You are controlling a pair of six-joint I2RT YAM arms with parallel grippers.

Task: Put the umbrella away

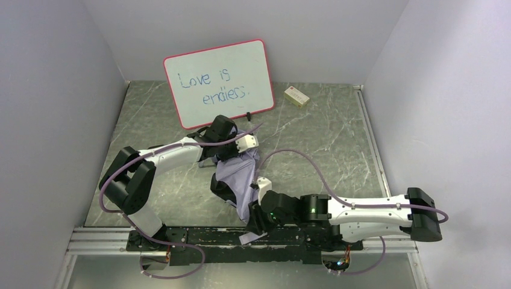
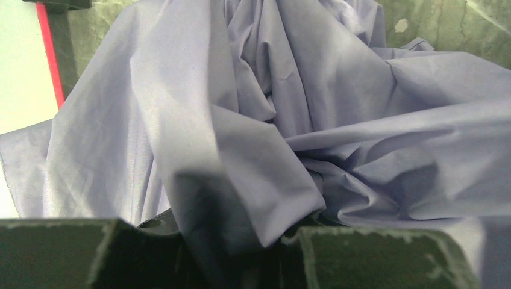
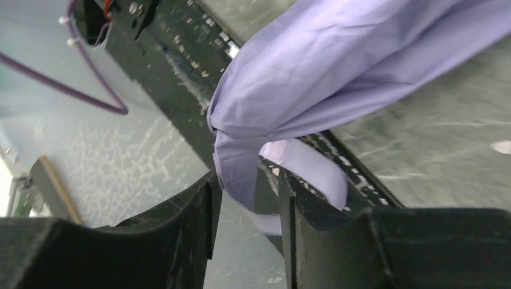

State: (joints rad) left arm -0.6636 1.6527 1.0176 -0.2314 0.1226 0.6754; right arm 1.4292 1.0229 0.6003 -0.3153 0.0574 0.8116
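Umbrella first: collapsed and rumpled, lying mid-table just in front of the whiteboard, stretched between the two grippers. Mostly pale lavender cloth on show, plus a bit of black lining along its left side. Runs from up by the left gripper down to the black rail at the near edge, with a loose lavender strip flopped over that rail.

Left gripper: reaching in from the left, sitting on the far end of the heap. On the left wrist cam, mostly wrinkled umbrella filling the view, and the left gripper pinched narrow on a fold of it. Looks like a proper hold.

Right gripper: down at the near end, right above the rail. On the right wrist cam, right gripper with fingers partway apart, not squeezing anything. Just a strip of the umbrella dangling into the gap, looping across between the fingers, with the black rail and pale grey surface behind.

Further out: red-framed whiteboard standing at the back, "Love is endless" scrawled on it in blue. Small cream box off to its right, well apart from the umbrella. Dark green marbled table underneath it all. Purple cables looping along both arms.
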